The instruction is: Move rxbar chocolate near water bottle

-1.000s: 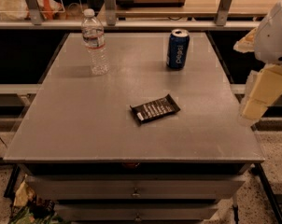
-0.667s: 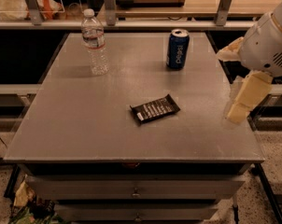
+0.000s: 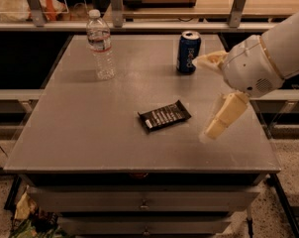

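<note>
The rxbar chocolate (image 3: 164, 116) lies flat near the middle of the grey table (image 3: 90, 133), its dark wrapper with white lettering facing up. The water bottle (image 3: 100, 45) stands upright at the table's far left, clear with a white cap. My gripper (image 3: 204, 96) hangs over the table's right side, to the right of the bar and apart from it. It is open and empty, with one cream finger (image 3: 209, 59) reaching toward the can and the other finger (image 3: 224, 116) pointing down-left toward the tabletop.
A blue soda can (image 3: 188, 52) stands upright at the far right-centre, close to my upper finger. A shelf rail with metal posts (image 3: 236, 6) runs behind the table. Drawers sit under the table's front edge (image 3: 139, 170).
My arm has moved left from beyond the table's right edge to over the tabletop, closer to the bar and the can. The bar, the bottle and the can have not moved.
</note>
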Controlling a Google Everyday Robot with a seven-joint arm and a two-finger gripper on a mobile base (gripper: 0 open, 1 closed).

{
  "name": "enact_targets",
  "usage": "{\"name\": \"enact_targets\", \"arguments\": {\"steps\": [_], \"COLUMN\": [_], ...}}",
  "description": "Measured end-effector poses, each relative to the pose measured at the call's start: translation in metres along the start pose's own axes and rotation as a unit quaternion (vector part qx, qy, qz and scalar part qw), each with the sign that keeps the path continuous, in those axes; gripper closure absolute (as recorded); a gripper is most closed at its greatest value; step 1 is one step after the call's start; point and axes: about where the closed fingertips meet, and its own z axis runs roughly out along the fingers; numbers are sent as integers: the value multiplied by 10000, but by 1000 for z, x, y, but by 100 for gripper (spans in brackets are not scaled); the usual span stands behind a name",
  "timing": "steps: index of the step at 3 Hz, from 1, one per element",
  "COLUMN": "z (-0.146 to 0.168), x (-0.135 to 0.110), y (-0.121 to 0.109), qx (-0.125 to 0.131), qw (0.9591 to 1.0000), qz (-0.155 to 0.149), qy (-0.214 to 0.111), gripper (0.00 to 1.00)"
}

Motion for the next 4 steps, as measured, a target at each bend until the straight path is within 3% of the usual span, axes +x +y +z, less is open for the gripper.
{"name": "enact_targets", "arguments": {"steps": [1, 2, 3, 4], "z": [18, 19, 19, 24], "x": [-5, -7, -7, 1], "y": [-3, -11, -9, -19], "qx": [353, 535, 507, 769], "qw": [9988, 9979, 9980, 9966], "qz": [-157, -184, -190, -35], "qy": [-308, -328, -324, -291], "gripper": [0, 0, 0, 0]}}
